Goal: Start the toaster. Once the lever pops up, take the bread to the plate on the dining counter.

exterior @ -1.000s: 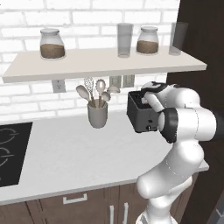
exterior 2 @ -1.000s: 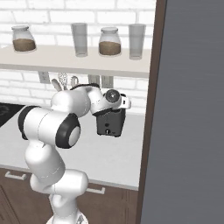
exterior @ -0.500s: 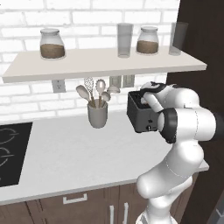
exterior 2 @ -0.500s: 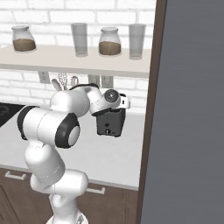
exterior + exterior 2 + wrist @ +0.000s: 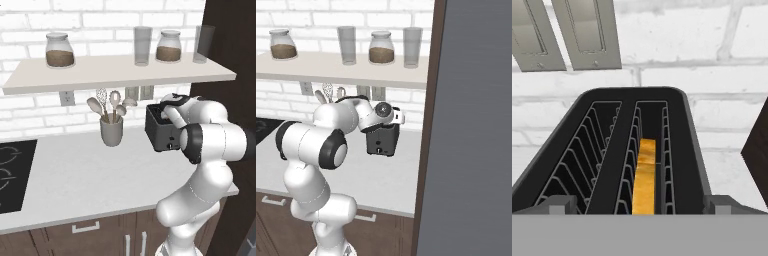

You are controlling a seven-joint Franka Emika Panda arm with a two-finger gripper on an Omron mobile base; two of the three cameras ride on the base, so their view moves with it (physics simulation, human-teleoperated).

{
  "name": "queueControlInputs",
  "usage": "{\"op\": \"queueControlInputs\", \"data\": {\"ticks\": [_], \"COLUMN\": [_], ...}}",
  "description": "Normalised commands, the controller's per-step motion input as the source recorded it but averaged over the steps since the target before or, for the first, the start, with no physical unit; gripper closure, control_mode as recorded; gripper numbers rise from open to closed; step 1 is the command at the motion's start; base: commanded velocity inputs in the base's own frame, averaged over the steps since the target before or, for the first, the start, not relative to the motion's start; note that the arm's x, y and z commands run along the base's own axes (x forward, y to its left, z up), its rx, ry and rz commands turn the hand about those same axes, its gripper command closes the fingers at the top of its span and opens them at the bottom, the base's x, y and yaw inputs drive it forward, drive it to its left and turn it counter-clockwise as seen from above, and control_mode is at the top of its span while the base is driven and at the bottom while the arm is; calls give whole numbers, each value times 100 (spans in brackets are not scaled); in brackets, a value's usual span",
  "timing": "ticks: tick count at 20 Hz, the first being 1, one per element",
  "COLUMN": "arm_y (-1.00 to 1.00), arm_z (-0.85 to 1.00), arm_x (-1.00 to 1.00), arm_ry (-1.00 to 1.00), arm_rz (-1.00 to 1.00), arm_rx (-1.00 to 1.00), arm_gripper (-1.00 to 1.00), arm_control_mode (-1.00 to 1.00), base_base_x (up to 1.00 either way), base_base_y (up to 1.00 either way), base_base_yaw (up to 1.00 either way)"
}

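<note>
The dark toaster (image 5: 159,134) (image 5: 381,142) stands on the pale worktop against the brick wall. My hand hangs right over its top, and my gripper (image 5: 166,111) (image 5: 382,124) (image 5: 639,205) is open, with the left fingertip (image 5: 560,204) over the left-hand slot and the right one at the toaster's right edge. In the hand view I look down into both slots. The bread (image 5: 645,175) stands on edge in the right-hand slot, its yellow-brown crust up and sunk below the rim. The left-hand slot holds nothing. The plate and the dining counter are out of view.
A grey utensil cup (image 5: 111,131) stands left of the toaster, and a black hob (image 5: 12,172) lies at the far left. The shelf (image 5: 120,75) above carries jars and glasses. A tall dark cabinet (image 5: 471,125) closes off the right. Two wall switches (image 5: 562,30) sit behind the toaster.
</note>
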Motion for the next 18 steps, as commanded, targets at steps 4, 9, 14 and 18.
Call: {"op": "queueControlInputs", "data": {"ticks": [4, 9, 14, 18], "arm_y": [0, 0, 0, 0], "arm_z": [0, 0, 0, 0], "arm_x": [0, 0, 0, 0], "arm_ry": [0, 0, 0, 0], "arm_rz": [0, 0, 0, 0], "arm_rx": [0, 0, 0, 0], "arm_gripper": [-100, -100, -100, -100], "arm_control_mode": [-100, -100, -100, -100], "base_base_x": [0, 0, 0, 0], "base_base_y": [0, 0, 0, 0], "base_base_yaw": [0, 0, 0, 0]}}
